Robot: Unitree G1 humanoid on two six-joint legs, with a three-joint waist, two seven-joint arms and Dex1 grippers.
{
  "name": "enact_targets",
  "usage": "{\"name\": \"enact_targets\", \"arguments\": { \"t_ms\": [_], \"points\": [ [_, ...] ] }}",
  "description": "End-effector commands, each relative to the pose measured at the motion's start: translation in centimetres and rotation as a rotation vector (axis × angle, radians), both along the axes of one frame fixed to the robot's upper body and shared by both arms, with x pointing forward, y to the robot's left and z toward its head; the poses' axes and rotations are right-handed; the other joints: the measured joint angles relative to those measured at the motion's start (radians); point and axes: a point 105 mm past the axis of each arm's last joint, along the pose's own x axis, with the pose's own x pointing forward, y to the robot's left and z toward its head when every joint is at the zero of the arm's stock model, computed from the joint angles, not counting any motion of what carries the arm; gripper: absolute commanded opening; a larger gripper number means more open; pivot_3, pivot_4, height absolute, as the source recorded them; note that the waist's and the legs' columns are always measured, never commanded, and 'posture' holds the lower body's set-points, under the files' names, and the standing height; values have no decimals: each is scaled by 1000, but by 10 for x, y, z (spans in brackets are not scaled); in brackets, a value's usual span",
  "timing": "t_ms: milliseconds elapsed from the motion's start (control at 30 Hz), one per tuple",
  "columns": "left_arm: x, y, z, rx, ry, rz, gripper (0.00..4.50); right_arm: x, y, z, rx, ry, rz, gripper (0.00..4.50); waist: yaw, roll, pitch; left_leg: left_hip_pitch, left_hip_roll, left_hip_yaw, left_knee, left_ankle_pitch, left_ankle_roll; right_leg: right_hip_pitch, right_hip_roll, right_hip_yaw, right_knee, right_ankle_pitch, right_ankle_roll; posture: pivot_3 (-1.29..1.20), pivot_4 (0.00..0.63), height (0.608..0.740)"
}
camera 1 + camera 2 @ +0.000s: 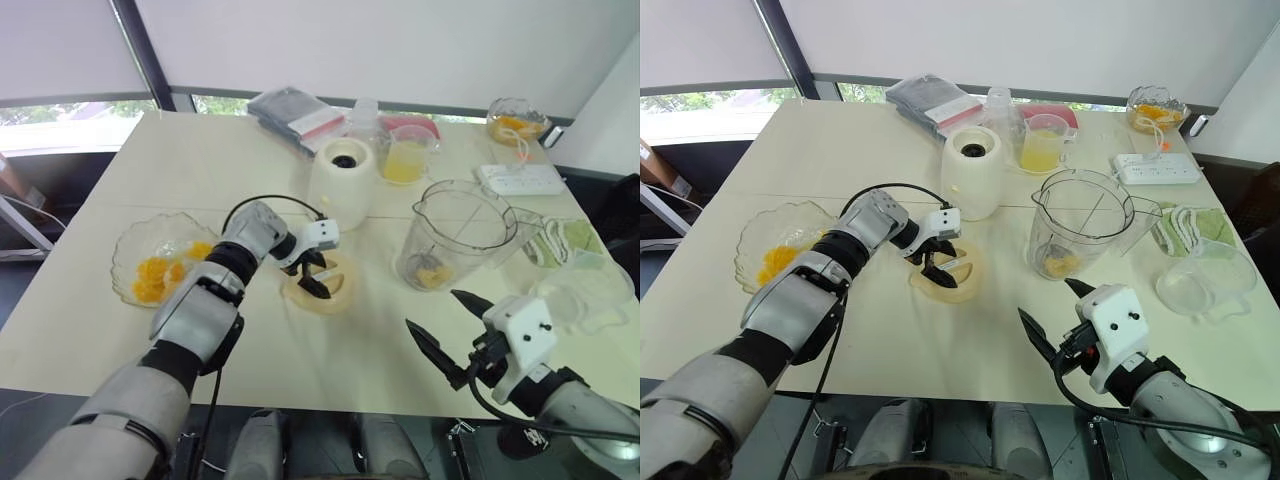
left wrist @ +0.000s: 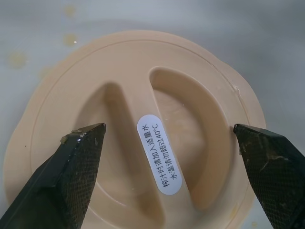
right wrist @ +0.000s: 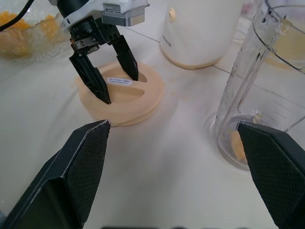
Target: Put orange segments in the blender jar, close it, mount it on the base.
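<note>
Blender jar (image 1: 455,235), clear plastic with a handle, stands upright right of center on a cream tabletop (image 1: 200,160), with a few orange segments (image 1: 430,275) at its bottom. More segments lie in a scalloped glass bowl (image 1: 130,260) at the left. The cream-white base (image 1: 340,180) stands just above center, beside a small cup of yellow liquid (image 1: 405,158).

At center, the left gripper (image 1: 312,275) points down over the flat round cream lid (image 1: 335,295), its two black fingers spread wide on either side of the lid's raised grip bar, holding nothing. The right gripper (image 1: 445,325) hovers at the lower right, fingers wide apart and empty.

Along the table's far edge sit a dark packet (image 1: 295,115), a white power strip (image 1: 520,178) and a second glass bowl (image 1: 515,120) of fruit. A green-and-white cloth (image 1: 565,245) lies at the right edge. Windows with pale blinds (image 1: 60,50) run behind the table.
</note>
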Motion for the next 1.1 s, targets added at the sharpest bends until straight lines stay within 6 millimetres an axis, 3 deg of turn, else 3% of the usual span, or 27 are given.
{"name": "enact_targets", "arguments": {
  "t_ms": [33,100,600,967,1100],
  "points": [
    [7,4,8,-10,-30,34,3958,-2,6,10,-1,-35,30,4500,0,0,0,0,0,0,0,0,0,0,0,0,0,0,0,0,150,740],
    [7,3,10,-19,-34,28,3248,-2,6,10,-3,-35,31,4500,0,0,0,0,0,0,0,0,0,0,0,0,0,0,0,0,150,740],
    [6,-11,7,-10,-76,6,3248,-1,5,9,-15,-36,19,4500,3,0,0,-1,0,0,0,0,0,-1,0,0,0,0,0,0,150,740],
    [11,-5,-3,93,-222,-44,3248,-3,4,4,-5,-47,-24,4500,3,0,0,-1,0,0,0,0,0,0,0,0,0,0,0,0,150,740],
    [13,-4,-4,94,-234,-42,1980,-2,3,4,-9,-54,-31,4500,2,0,0,0,0,0,0,0,0,0,0,0,1,0,0,0,150,740]
  ]
}}
